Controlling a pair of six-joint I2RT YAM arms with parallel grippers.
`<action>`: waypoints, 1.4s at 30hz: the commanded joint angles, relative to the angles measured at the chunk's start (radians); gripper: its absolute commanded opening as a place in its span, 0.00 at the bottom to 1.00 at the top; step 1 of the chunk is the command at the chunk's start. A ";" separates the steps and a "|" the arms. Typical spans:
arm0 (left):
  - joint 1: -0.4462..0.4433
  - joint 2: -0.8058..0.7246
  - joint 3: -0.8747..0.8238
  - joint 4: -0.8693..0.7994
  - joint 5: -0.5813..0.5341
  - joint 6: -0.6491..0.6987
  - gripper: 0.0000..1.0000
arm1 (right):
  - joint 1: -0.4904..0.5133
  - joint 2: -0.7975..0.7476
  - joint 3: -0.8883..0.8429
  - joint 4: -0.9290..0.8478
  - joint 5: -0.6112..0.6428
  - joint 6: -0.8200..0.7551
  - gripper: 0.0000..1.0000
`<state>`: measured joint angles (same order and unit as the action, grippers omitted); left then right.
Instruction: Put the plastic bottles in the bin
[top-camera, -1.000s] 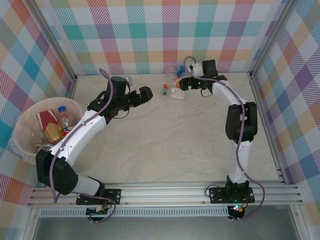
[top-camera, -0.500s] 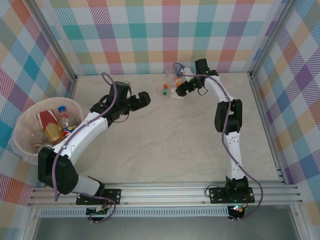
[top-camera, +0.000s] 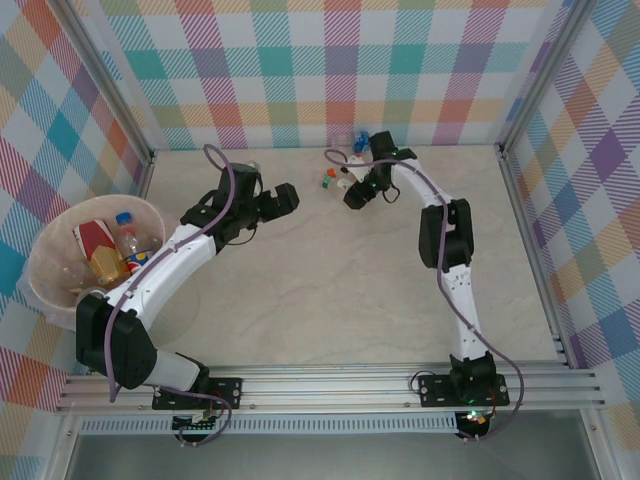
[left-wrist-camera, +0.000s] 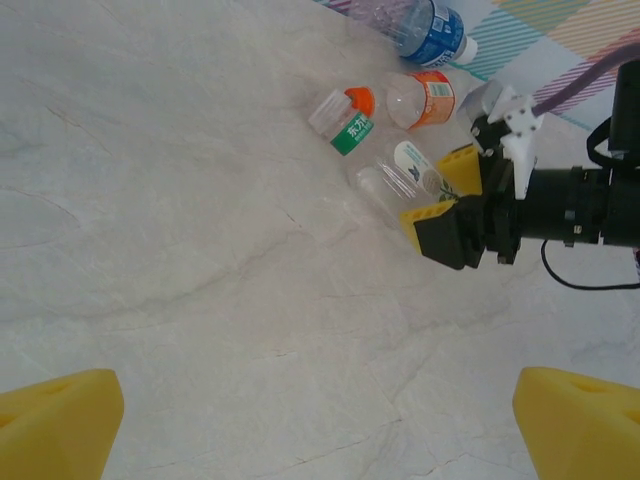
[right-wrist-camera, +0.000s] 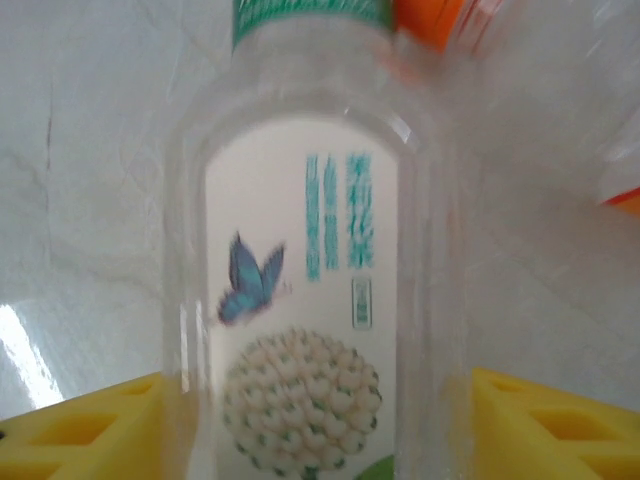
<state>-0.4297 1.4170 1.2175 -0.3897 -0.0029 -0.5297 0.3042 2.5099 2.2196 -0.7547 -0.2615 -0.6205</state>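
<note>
Pale marbled bench (top-camera: 330, 290), under checked walls (top-camera: 300, 70), is carrying three loose bottles near its far edge: blue-label bottle (left-wrist-camera: 432, 30), orange-label bottle with an orange cap, and white-label bottle (left-wrist-camera: 400, 175) with a green neck label. One bin (top-camera: 38, 262) is sitting at the left, holding several more, too jumbled to count. The right gripper (left-wrist-camera: 440, 197) is closing on the white-label bottle lying on the bench, a finger at each side. Its label is showing a blue butterfly, a white flower ball and teal Chinese writing. The left gripper (top-camera: 290, 195) is hanging wide open and empty, apart from the three.
</note>
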 joint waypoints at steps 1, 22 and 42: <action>-0.006 -0.012 -0.013 0.000 -0.017 0.018 1.00 | 0.011 -0.112 -0.129 0.097 0.021 0.011 0.60; -0.004 0.026 -0.090 0.194 0.233 -0.196 1.00 | 0.104 -0.891 -1.212 0.889 -0.053 0.720 0.42; -0.099 0.176 -0.013 0.317 0.410 -0.202 1.00 | 0.245 -0.973 -1.309 1.083 -0.193 0.869 0.44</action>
<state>-0.5156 1.5833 1.1599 -0.1196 0.3790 -0.7269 0.5301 1.5234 0.8680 0.2562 -0.4023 0.2325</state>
